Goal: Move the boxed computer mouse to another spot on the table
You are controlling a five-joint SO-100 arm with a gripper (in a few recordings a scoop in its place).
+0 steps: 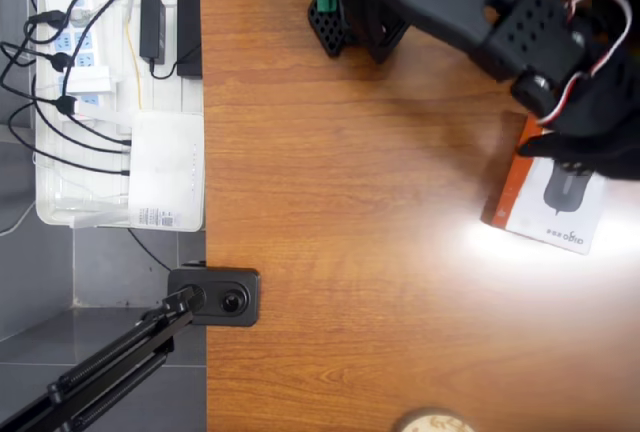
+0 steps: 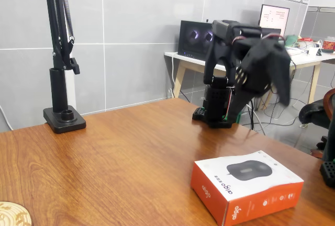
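Carton first: we find the boxed computer mouse [image 2: 247,186] nearest the fixed view at about five o'clock, lying flat on the table [image 2: 115,158] with its orange-brown side toward us. Above and behind it, at about two o'clock, hangs the gripper [image 2: 272,79] — clear of the box, blurred, so we cannot tell how wide its fingers stand, and we see nothing held in them. Farther back the black arm base [image 2: 214,112] sits at the table's far edge. From overhead, the gripper [image 1: 590,147] overlaps the box's upper end [image 1: 553,207] at three o'clock — with a white tray of cables [image 1: 110,102] at nine.
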